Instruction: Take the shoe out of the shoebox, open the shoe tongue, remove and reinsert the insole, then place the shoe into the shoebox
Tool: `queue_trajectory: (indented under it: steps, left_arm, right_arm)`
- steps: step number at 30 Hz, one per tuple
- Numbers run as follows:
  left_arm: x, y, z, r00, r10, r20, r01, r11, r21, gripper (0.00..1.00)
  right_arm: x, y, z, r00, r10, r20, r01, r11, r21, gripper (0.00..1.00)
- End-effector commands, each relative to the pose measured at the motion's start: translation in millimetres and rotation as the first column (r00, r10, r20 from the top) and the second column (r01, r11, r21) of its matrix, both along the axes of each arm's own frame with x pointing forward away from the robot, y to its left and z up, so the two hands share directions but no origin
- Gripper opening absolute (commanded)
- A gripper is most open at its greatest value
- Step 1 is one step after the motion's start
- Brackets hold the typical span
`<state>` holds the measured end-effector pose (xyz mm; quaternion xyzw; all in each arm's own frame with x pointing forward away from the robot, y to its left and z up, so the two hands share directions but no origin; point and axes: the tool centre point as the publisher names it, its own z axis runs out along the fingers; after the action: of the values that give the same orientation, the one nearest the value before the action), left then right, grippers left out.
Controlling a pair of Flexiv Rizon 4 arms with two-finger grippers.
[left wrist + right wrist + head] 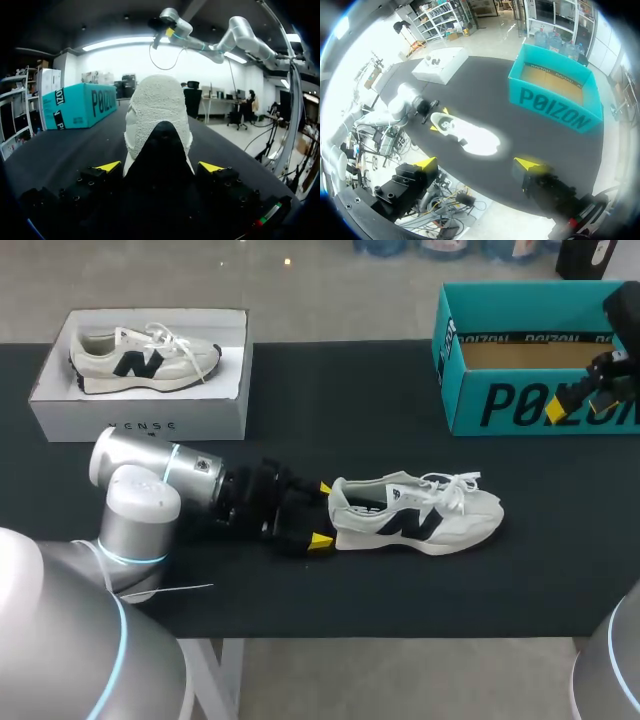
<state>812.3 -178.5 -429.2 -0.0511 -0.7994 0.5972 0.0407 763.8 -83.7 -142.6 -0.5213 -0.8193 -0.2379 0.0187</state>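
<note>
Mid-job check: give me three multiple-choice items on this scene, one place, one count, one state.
1. Where is the loose shoe? A on the floor; B on the table; C lifted in a gripper.
2. How many shoes show? A one; B two; C three.
3. On the right gripper, the jaws are: A open, empty; B shut on a lace; C shut on a shoe.
Answers: 1B, it lies on the table at the left gripper; 2B, a second shoe sits in the white box; 3A, they stand apart with nothing between.
</note>
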Motion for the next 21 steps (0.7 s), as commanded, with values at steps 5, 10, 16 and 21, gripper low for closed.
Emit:
queue_trajectory:
  steps: [5, 10, 16, 21]
  left_arm:
    - [-1.5, -10.3, 3.8, 1.0, -0.01, 0.002, 0.01, 1.0, 0.008, 1.0]
    - [-0.6, -16.9, 0.3, 1.0, -0.003, -0.003, 0.003, 1.0, 0.028, 1.0]
    - [0.1, -19.7, -5.0, 1.0, 0.03, -0.006, -0.03, 0.999, 0.021, 1.0]
    - [0.7, -17.6, -6.2, 1.0, 0.024, 0.011, -0.024, 1.0, 0.006, 1.0]
  right_arm:
    - [1.2, 0.4, -0.6, 1.0, 0.0, -0.002, 0.0, 1.0, -0.002, 1.0]
    - [1.2, 0.4, -0.6, 1.0, 0.0, -0.002, 0.0, 1.0, -0.002, 1.0]
    - [1.2, 0.4, -0.6, 1.0, 0.0, -0.002, 0.0, 1.0, -0.002, 1.0]
    - [1.2, 0.4, -0.6, 1.0, 0.0, -0.002, 0.0, 1.0, -0.002, 1.0]
